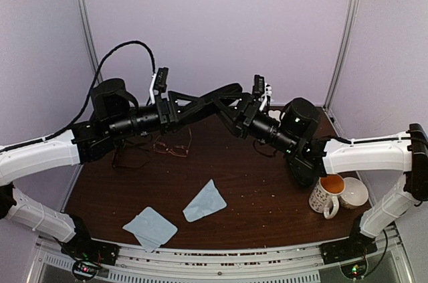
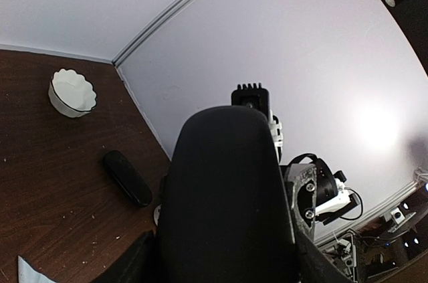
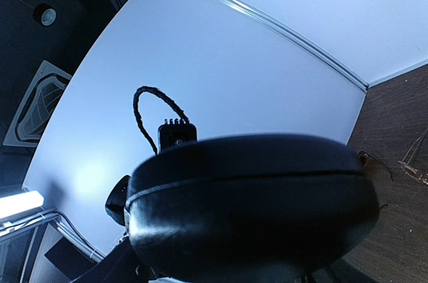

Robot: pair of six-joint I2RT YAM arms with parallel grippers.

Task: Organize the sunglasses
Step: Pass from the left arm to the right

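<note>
The case (image 2: 227, 203) fills both wrist views, hiding the fingers from us. From above, we see the left gripper (image 1: 175, 110) grasping it aloft. Whether the right gripper (image 1: 234, 113) at its other end grips, we cannot tell. The copper pair (image 1: 172, 148) lies far left on the table (image 1: 267, 196), and the dark pair (image 1: 127, 157) beside it is half hidden.

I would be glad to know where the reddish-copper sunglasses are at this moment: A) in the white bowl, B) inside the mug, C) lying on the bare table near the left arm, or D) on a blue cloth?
C: the top view shows the copper-framed sunglasses lying flat on the bare brown table, just in front of the left arm.
</note>
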